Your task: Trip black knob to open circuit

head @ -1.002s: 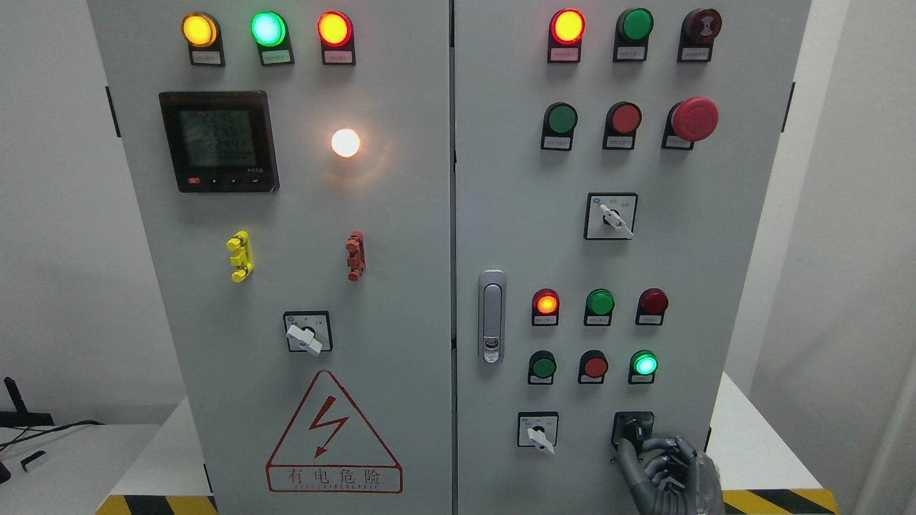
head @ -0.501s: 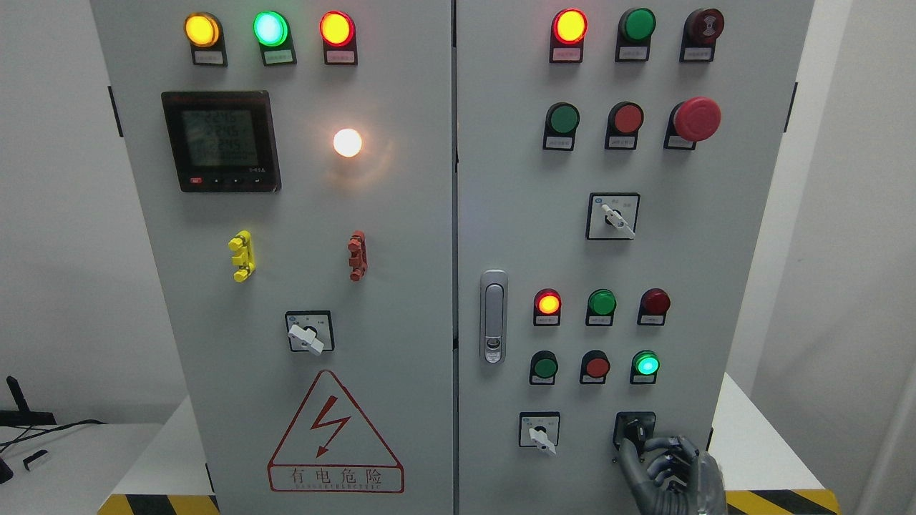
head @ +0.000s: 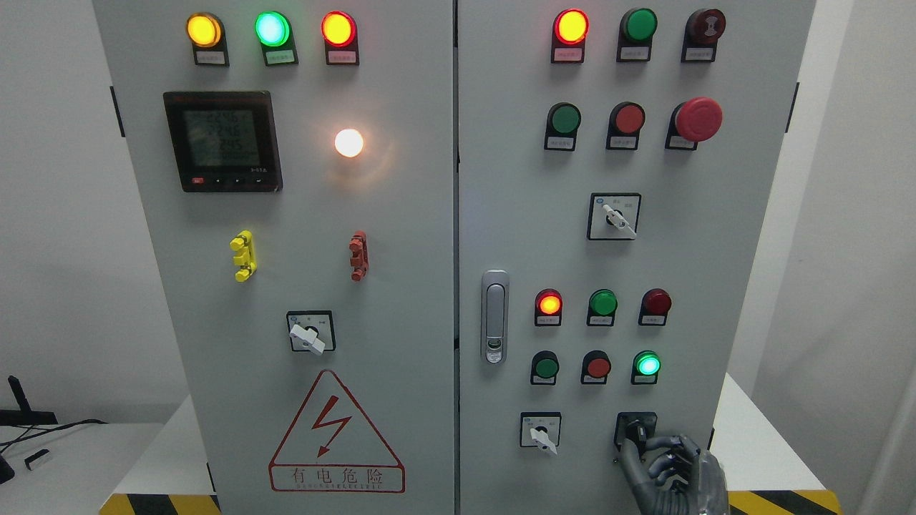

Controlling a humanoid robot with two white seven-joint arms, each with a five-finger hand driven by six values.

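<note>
The black knob point(head: 636, 430) sits in a black square plate at the lower right of the grey cabinet's right door point(head: 515, 214). My right hand point(head: 639, 449), dark grey, comes up from the bottom edge just below and to the right of the knob. Its thumb point(head: 627, 461) reaches up to the knob's lower left, and its curled fingers point(head: 673, 458) close in on the lower right, pinching the knob's lower end. The hand hides the plate's bottom edge. My left arm does not show.
Left of the black knob is a white selector switch point(head: 542, 433). Above it are a lit green lamp point(head: 647, 364), a red button point(head: 596, 367) and a green button point(head: 546, 368). The door latch point(head: 494, 316) stands at the door's left edge. Yellow-black tape point(head: 780, 501) marks the base.
The whole picture has shifted a few pixels to the right. My right hand stays at the knob in nearly the same pose, and the knob's angle looks the same.
</note>
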